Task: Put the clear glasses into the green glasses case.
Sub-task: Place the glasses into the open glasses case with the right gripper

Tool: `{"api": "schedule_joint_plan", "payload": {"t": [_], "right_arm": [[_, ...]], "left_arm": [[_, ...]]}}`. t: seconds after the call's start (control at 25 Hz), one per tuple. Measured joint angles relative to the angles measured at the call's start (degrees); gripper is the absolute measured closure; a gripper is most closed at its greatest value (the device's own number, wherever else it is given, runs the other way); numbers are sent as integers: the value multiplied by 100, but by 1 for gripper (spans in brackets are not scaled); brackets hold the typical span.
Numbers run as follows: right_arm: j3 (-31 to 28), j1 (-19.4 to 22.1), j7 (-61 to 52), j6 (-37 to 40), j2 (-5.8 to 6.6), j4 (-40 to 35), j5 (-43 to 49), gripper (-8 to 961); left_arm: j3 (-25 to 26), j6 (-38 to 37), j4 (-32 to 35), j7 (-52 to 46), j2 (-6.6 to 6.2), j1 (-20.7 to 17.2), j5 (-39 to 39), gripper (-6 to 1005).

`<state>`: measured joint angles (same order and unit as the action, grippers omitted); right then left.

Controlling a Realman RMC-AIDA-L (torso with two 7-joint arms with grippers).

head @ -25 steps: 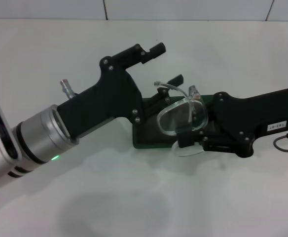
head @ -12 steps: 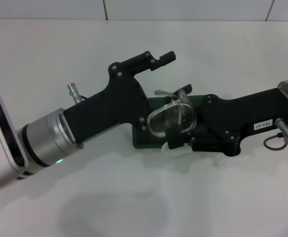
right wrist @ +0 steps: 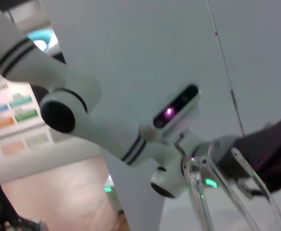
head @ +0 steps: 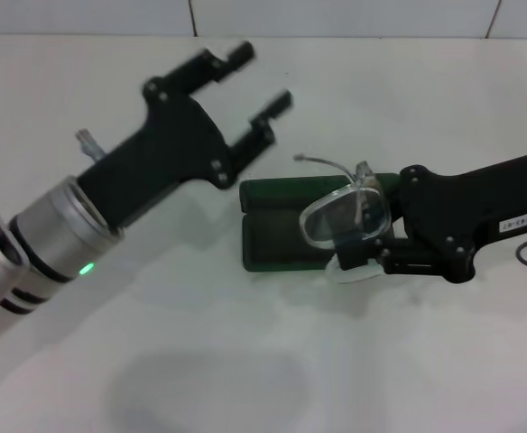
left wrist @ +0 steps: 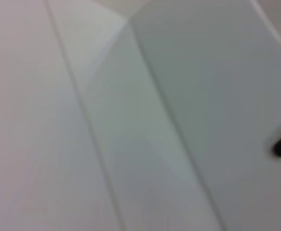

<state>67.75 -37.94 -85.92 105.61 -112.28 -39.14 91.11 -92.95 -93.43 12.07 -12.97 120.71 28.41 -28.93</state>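
Half a second ago the left gripper lay over the near-left end of the green glasses case; it has since drawn back up and to the left, clear of the case, with its two black fingers spread apart and nothing between them. With that arm gone, the whole left part of the case shows: a dark green oblong with rounded corners, lying open on the white table, its inner surface dark and flat, a lighter green rim along the far edge.

Nearer the robot, the right gripper reaches in from the right and is clamped on the clear glasses, holding them over the right end of the case. The glasses are colourless and see-through, one rounded lens outlined plainly against the dark lining, and one thin curved arm sticks out toward the far side. The right gripper has slid a little to the right.

From the right wrist view, the transparent arms rise close before the camera, the left arm behind them.
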Motion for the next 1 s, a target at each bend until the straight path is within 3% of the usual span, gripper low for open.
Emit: {"api": "schedule_joint_plan", "payload": {"t": [0.16, 0.28, 0.36, 0.48, 0.76, 1.0], "right_arm": [[-8, 52, -231, -268, -31, -516, 404, 786], [-6, 61, -554, -585, -150, -1125, 940, 785], [23, 63, -824, -779, -268, -1621, 1404, 785], [212, 50, -1074, -1013, -342, -2124, 1800, 783], [1488, -253, -2106, -2226, -350, -2846, 2869, 781], [2498, -443, -2658, -2965, -362, -2961, 3517, 779]], "left_arm": [[3, 200, -128, -190, 3, -55, 830, 471], [5, 397, -298, -955, -27, -67, 1605, 471], [6, 613, -338, -1526, -74, -72, 1874, 471], [6, 918, -344, -2038, -133, -113, 1955, 471], [15, 974, -297, -2085, -107, -341, 1964, 470], [15, 977, -334, -2103, -102, -368, 1966, 470]]}}
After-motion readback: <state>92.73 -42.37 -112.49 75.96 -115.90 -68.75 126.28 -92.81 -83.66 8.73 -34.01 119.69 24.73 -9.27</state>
